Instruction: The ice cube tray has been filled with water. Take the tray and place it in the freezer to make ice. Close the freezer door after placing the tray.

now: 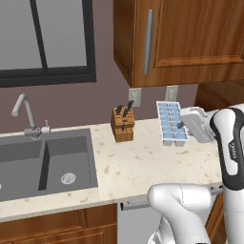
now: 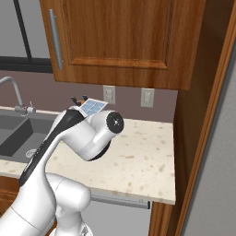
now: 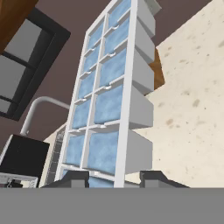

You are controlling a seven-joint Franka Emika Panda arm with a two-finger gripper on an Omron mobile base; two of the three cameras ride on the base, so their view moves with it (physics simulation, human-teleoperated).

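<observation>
My pincer (image 3: 113, 177) is clamped on the right long side of the tray (image 3: 111, 94), which I hold lifted clear of the surface (image 1: 143, 162), to the right of the knife block (image 1: 123, 125) and tilted. Water (image 3: 106, 151) fills the cells. Risk, in my judgement: that tilt, or a sharp swing toward the freezer, could spill water or let the tray slip from its side grip. The arm hides most of the tray from the right base camera. Fingertip contact is cut off below.
</observation>
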